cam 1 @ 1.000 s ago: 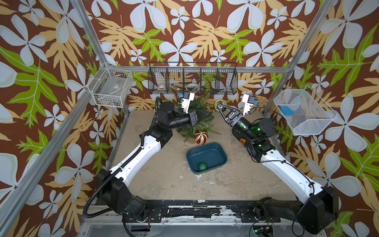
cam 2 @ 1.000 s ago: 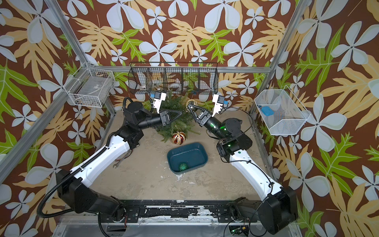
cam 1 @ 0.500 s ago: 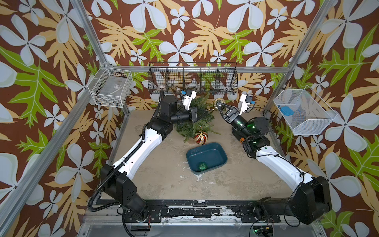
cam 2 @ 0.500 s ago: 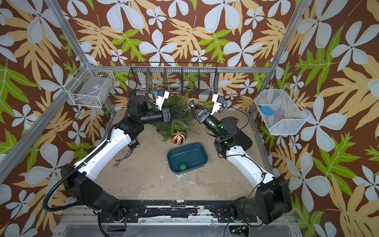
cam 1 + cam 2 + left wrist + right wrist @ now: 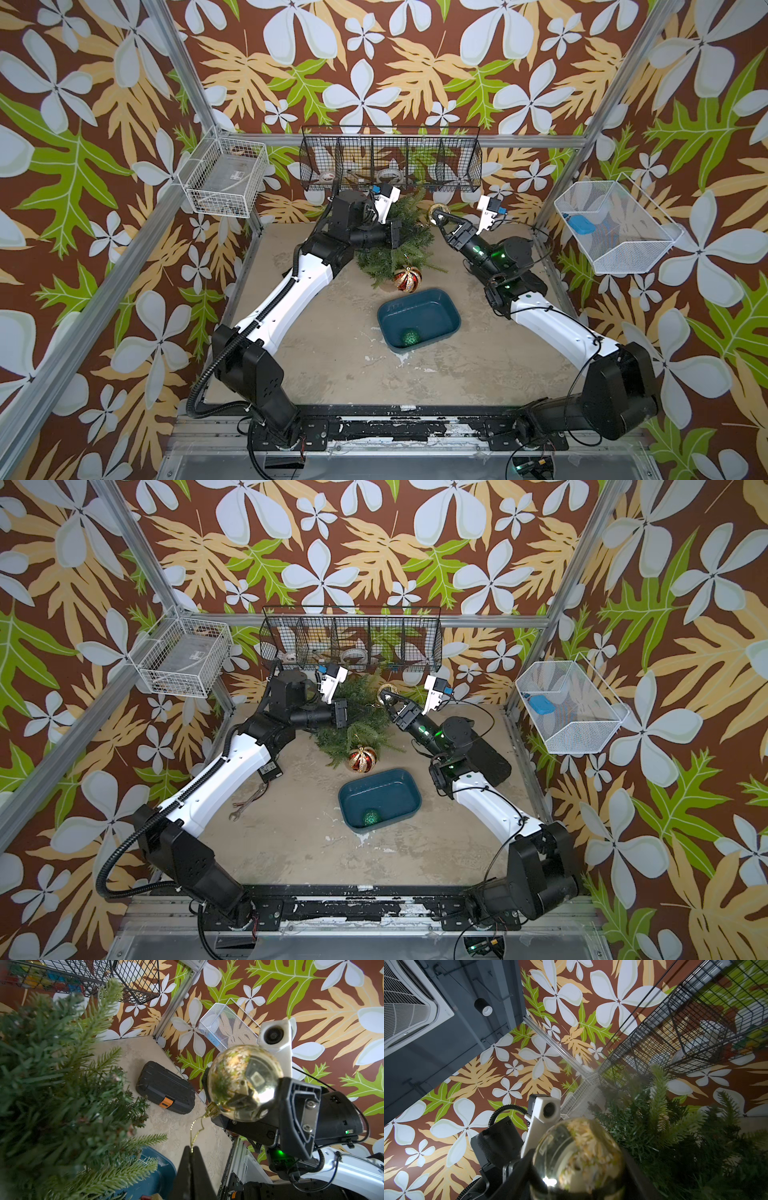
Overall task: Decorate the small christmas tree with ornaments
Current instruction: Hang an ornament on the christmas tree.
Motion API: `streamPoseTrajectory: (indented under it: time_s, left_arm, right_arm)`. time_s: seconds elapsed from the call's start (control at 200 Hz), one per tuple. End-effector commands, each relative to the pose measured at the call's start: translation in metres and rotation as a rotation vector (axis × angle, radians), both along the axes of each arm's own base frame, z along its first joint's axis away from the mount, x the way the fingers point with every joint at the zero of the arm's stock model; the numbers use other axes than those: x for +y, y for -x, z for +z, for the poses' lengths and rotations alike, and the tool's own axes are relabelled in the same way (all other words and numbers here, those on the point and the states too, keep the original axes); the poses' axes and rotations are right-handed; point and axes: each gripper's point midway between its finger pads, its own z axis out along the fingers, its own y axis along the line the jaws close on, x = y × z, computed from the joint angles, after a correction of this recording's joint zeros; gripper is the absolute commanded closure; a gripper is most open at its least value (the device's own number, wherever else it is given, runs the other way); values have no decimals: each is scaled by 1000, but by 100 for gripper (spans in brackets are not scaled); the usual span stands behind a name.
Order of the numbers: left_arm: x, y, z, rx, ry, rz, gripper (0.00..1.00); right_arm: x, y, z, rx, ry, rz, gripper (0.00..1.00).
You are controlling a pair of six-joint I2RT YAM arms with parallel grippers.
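The small christmas tree (image 5: 390,253) (image 5: 353,725) stands at the back middle of the table. A red, gold and white striped ornament (image 5: 407,279) (image 5: 362,759) hangs low on its front. My right gripper (image 5: 439,217) (image 5: 577,1167) is shut on the shiny gold ball (image 5: 435,209) (image 5: 245,1082) beside the tree's upper right. My left gripper (image 5: 192,1149) reaches through the branches from the left, shut on the gold ball's thin gold string (image 5: 196,1128). The glittery green ball (image 5: 410,337) (image 5: 371,817) lies in the blue tub (image 5: 451,309).
A black case (image 5: 486,758) (image 5: 166,1087) lies at the right wall under my right arm. A wrench (image 5: 249,800) lies beside my left arm. A black wire basket (image 5: 390,162) hangs on the back wall, with white baskets at the left (image 5: 224,178) and right (image 5: 615,228).
My left arm has come a little lower and swung its wrist round at the tree. The right gripper has carried the gold ball a little closer to the treetop.
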Motion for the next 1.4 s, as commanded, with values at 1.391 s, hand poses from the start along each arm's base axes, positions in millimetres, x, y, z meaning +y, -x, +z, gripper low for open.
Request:
streamPoseTrajectory:
  time_s: [1.391]
  left_arm:
    - [-4,-23,-29,84,-125,58,100]
  right_arm:
    - [-3,-35,-26,32,-54,-15,44]
